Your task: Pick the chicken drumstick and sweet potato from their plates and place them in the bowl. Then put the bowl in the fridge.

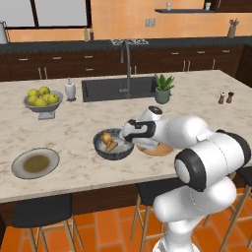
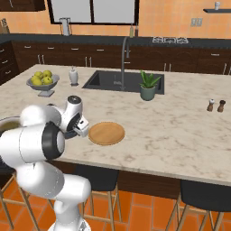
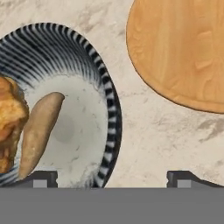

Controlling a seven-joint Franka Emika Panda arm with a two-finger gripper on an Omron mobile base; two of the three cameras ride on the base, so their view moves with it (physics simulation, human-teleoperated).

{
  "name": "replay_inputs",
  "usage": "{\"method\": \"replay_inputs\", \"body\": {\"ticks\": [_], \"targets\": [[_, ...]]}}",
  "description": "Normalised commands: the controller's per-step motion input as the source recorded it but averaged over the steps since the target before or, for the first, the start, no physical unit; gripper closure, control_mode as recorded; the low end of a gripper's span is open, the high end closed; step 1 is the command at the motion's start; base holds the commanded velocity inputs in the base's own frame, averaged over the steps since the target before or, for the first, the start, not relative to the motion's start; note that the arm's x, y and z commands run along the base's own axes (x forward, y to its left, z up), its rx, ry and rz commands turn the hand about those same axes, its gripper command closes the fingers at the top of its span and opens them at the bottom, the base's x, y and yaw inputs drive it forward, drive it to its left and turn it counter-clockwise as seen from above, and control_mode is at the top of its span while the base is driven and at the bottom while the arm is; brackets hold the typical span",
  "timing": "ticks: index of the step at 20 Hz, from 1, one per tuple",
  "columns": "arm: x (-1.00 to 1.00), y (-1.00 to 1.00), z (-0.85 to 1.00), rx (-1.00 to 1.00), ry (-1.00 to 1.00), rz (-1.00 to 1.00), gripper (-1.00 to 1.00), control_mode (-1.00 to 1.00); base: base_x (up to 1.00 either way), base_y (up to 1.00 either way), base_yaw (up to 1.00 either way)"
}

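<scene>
Bowl [image 1: 113, 144] on the marble counter [image 1: 197, 98], near its front edge, just left of the tan wooden plate [image 2: 106, 133]. The 2 are close, with a strip of bare stone between them in the hand view.

Chicken drumstick [image 3: 9, 122] and sweet potato [image 3: 38, 131] both lie inside the bowl, touching each other. Hand view cuts the drumstick off at the left edge; bone end not seen. From the left base camera the 2 pieces blur into 1 golden lump.

Gripper [image 3: 113, 179] hangs above the bowl's right rim, fingers spread wide with nothing between them; 1 fingertip [image 3: 41, 178] over the bowl, the other over bare counter. In both base views the fingers can be seen.

Grey plate [image 1: 35, 163] with brownish centre sits far left near the front edge, well apart from the bowl. Right base view: the arm covers the bowl.

Fruit bowl [image 1: 43, 101] far left; sink [image 1: 118, 88] and potted plant [image 1: 163, 88] behind.
</scene>
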Motion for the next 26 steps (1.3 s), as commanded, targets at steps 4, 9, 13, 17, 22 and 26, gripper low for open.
{"method": "replay_inputs", "body": {"ticks": [4, 9, 13, 17, 22, 26], "targets": [[0.27, 0.29, -0.18, 0.0, 0.0, -0.06, -1.0, -1.0, 0.0, 0.0, 0.0], [0.05, 0.18, -0.27, 0.0, 0.0, -0.05, -1.0, -1.0, 0.0, 0.0, 0.0], [0.0, 0.06, -0.46, 0.0, 0.02, -0.03, 1.0, -1.0, 0.0, 0.0, 0.0], [0.0, 0.0, -0.17, 0.03, 0.01, -0.03, 1.0, -1.0, 0.0, 0.0, 0.0], [-0.05, 0.0, 0.01, 0.13, 0.05, -0.04, 1.0, -1.0, 0.0, 0.0, 0.0], [-0.54, -0.04, 0.54, 0.12, 0.0, 0.0, 1.0, -1.0, 0.0, 0.0, 0.0]]}}
